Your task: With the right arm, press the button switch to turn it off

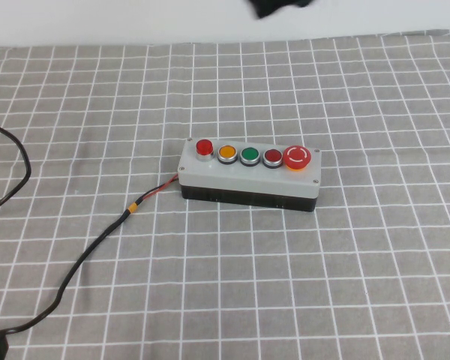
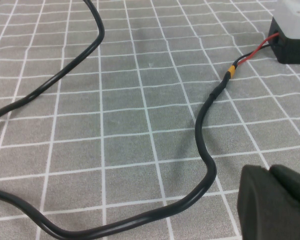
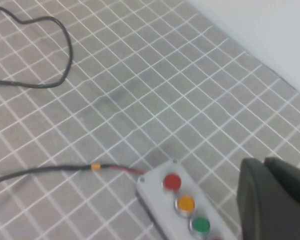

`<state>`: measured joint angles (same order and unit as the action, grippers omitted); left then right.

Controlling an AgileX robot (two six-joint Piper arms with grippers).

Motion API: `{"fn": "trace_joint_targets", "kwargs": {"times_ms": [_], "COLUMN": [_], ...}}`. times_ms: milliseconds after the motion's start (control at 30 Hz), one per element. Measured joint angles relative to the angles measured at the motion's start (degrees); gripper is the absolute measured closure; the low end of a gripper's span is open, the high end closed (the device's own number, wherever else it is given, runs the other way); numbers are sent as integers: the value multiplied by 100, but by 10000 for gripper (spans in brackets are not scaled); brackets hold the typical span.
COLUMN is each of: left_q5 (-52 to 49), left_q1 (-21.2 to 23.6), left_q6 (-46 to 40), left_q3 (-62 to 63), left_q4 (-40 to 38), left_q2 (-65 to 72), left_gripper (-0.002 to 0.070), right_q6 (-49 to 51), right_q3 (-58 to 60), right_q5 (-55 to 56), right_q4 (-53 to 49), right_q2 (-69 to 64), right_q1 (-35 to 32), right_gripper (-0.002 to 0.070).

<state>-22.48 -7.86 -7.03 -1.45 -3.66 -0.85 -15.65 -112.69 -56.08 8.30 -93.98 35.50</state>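
The button switch is a light-grey box on a black base in the middle of the checked cloth. Its top holds a red lamp, orange, green and red buttons, and a big red mushroom button. Its black cable runs off to the left. In the right wrist view the box lies below my right gripper, which hovers above and apart from it, fingers together and empty. My left gripper is shut and empty, low over the cloth beside the cable.
A grey cloth with a white grid covers the table up to a white wall at the back. A dark piece of the right arm shows at the top edge. The cable loops across the cloth at the left.
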Motion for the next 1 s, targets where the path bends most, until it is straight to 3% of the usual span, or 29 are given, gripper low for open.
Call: {"fn": "trace_joint_targets", "kwargs": {"times_ms": [600, 800, 1000], "left_q5": [0, 0, 0], "left_q1": [0, 0, 0], "left_q6": [0, 0, 0], "left_q3": [0, 0, 0], "left_q4": [0, 0, 0], "left_q2": [0, 0, 0], "left_gripper": [678, 678, 678], "right_q6": [1456, 1505, 1505], "right_q3": [6118, 7214, 7550], "right_q5": [1946, 2807, 2844], "right_q4": [-469, -469, -458], "right_q2": [4847, 5674, 5739], "right_q1": [0, 0, 0], "right_gripper": [692, 692, 692]}}
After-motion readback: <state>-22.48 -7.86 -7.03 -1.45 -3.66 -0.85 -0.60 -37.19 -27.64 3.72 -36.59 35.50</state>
